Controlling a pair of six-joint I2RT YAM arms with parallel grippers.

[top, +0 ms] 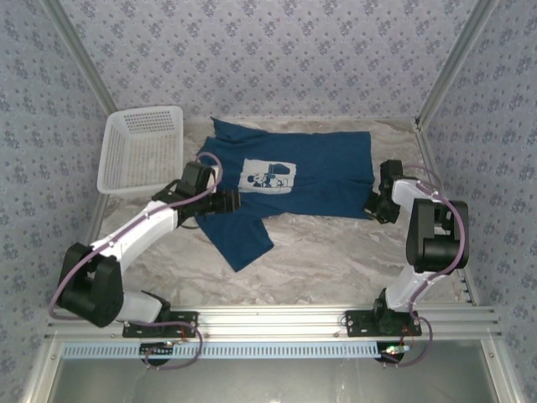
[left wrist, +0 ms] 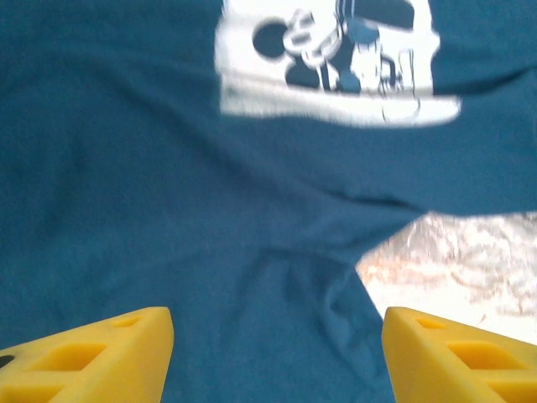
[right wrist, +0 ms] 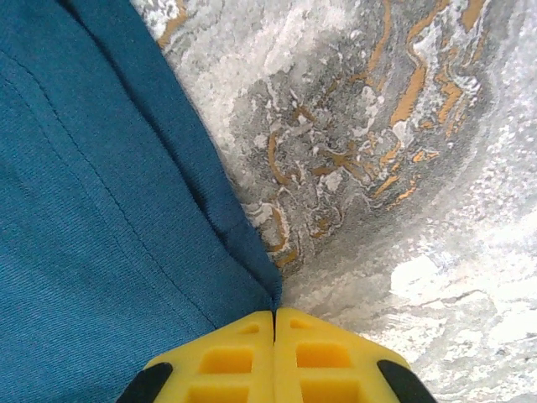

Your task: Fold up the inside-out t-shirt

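The dark blue t-shirt [top: 319, 180] lies spread flat across the back of the table, its whitish print [top: 268, 175] facing up and one sleeve trailing toward the near left. My left gripper [top: 239, 201] hovers over that sleeve area. In the left wrist view it stands open [left wrist: 277, 353], its yellow fingers [left wrist: 101, 357] wide apart above the cloth [left wrist: 168, 193], with the print [left wrist: 336, 67] ahead. My right gripper [top: 375, 204] is at the shirt's right edge. In the right wrist view it is shut [right wrist: 274, 323] on the corner of the hem [right wrist: 252, 269].
A white lattice basket [top: 143, 149] stands at the back left, just left of the shirt. Marbled tabletop [top: 336, 252] lies bare in front of the shirt and shows beside the hem [right wrist: 403, 168]. Patterned walls close in the back and sides.
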